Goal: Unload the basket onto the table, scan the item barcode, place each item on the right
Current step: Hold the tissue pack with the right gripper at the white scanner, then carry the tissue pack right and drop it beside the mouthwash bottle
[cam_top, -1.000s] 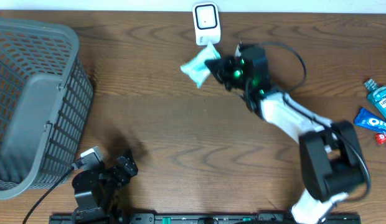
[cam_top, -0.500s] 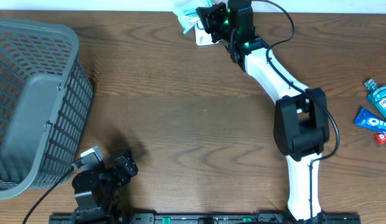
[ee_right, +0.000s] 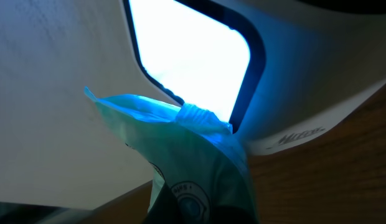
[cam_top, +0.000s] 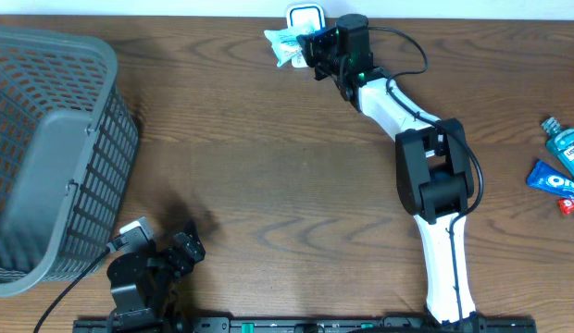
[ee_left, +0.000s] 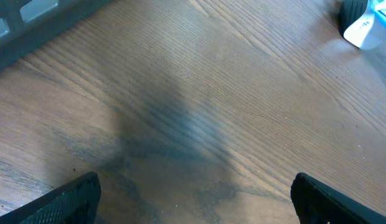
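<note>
The item, a pale teal plastic packet [cam_top: 284, 43], is held up at the table's far edge with my right gripper [cam_top: 314, 46] shut on it. The white barcode scanner [cam_top: 304, 15] stands right behind the packet. In the right wrist view the packet [ee_right: 180, 155] rises from the bottom, its crimped top just below the scanner's bright window [ee_right: 193, 56]. No barcode shows on the packet. My left gripper [cam_top: 183, 248] rests at the near left, open, with only bare wood between its fingers [ee_left: 68, 199].
A large grey mesh basket [cam_top: 46, 139] fills the left side. At the right edge lie a blue mouthwash bottle [cam_top: 567, 148] and a blue toothpaste tube [cam_top: 552, 178]. The arm bases stand along the front edge.
My right arm has stretched toward the back of the table, carrying the packet from in front of the scanner up against it. The left arm has not moved.
</note>
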